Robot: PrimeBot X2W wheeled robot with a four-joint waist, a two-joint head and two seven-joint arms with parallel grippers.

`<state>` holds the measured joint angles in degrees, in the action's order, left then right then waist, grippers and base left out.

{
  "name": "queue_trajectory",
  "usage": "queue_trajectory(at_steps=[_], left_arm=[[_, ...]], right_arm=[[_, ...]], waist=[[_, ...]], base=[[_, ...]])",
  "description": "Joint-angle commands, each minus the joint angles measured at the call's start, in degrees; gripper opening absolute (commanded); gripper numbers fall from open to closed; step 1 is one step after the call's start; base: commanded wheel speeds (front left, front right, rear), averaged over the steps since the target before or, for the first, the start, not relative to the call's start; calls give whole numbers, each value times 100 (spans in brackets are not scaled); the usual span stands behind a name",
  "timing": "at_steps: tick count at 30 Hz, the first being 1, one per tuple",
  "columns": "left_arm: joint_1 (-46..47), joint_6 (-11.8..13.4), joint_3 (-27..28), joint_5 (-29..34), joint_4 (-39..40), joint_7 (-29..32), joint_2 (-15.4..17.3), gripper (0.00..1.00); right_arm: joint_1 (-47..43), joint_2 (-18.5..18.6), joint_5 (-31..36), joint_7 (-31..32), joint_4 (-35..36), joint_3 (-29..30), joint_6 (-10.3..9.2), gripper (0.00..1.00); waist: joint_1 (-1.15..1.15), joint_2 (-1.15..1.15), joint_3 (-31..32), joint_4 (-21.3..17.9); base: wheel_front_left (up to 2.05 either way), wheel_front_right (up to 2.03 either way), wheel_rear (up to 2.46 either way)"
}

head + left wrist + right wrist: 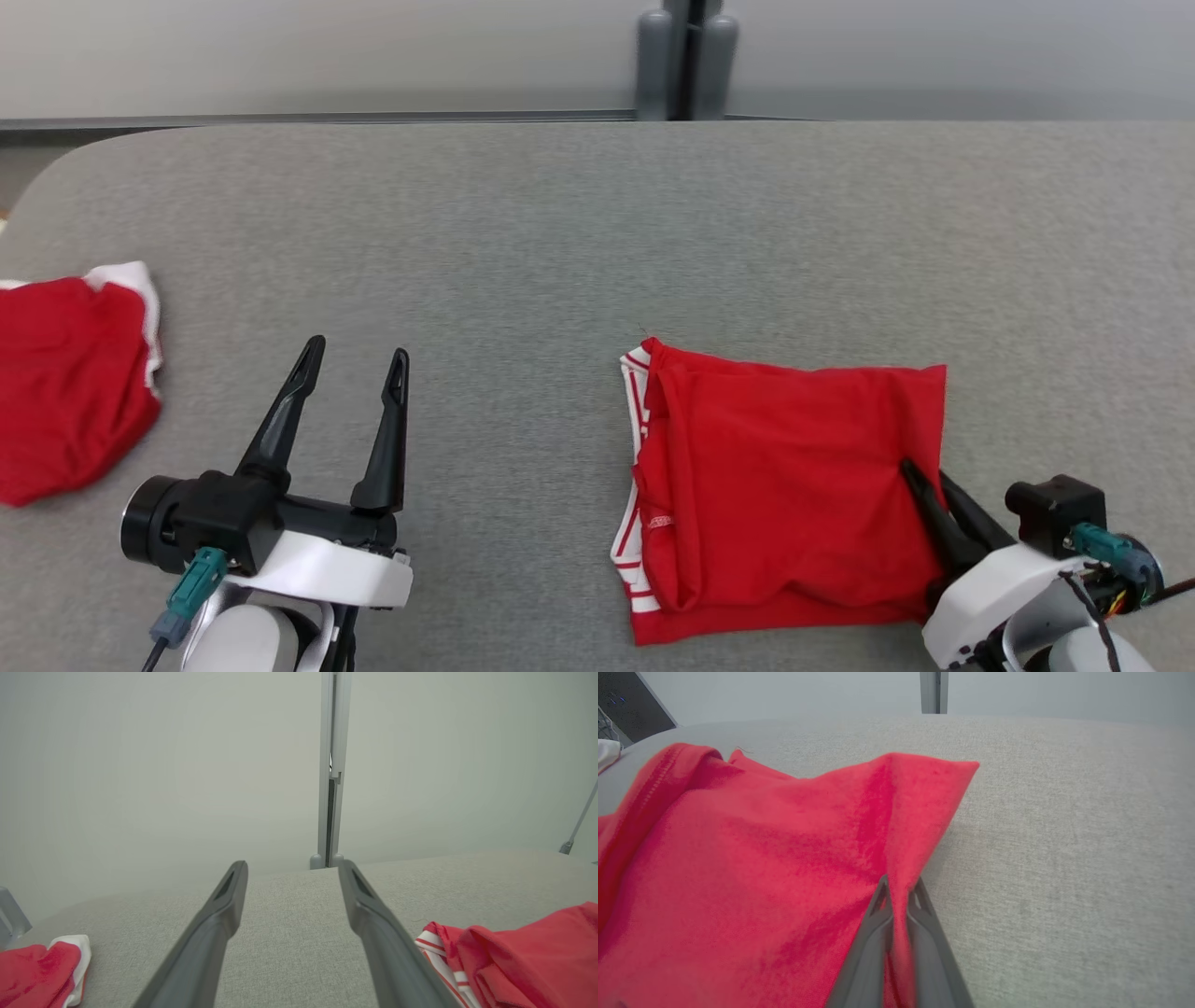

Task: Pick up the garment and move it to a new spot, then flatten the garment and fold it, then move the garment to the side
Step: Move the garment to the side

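A folded red garment [784,485] with white striped trim lies on the grey table [579,233], right of centre. My right gripper [920,481] is shut on the garment's right edge, and a ridge of red cloth [901,868] is pinched between its two dark fingers and pulled up slightly. My left gripper [359,359] hovers open over bare table at the lower left, nothing between its fingers [219,914]. The garment's striped left edge [439,952] shows to the right of the left gripper.
A second red cloth with a white edge [70,383] lies at the table's far left edge. A grey post [686,56] stands behind the table's far edge, against a pale wall. Bare grey table stretches across the middle and back.
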<state>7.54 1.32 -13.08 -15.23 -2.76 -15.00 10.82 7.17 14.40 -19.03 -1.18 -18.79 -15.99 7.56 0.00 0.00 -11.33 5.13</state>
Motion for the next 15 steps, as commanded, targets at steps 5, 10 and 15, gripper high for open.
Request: queue_trajectory(at_steps=[5, 10, 15], left_arm=[[320, -106, -86, 119, 168, 32, 135, 100], [618, -201, -187, 207, 331, 145, 228, 100], [999, -335, -278, 287, 468, 310, 349, 100]], right_arm=[[571, 380, -41, -114, -1, -35, -13, 0], [1173, 612, -205, -271, -210, 62, -13, 0], [1993, 1019, -331, -462, -755, 334, -13, 0]], waist=[[0, 0, -441, -1379], [0, 0, -792, -1841], [0, 0, -1280, -2046]], base=[[0, 0, 0], [0, 0, 0], [0, 0, 0]])
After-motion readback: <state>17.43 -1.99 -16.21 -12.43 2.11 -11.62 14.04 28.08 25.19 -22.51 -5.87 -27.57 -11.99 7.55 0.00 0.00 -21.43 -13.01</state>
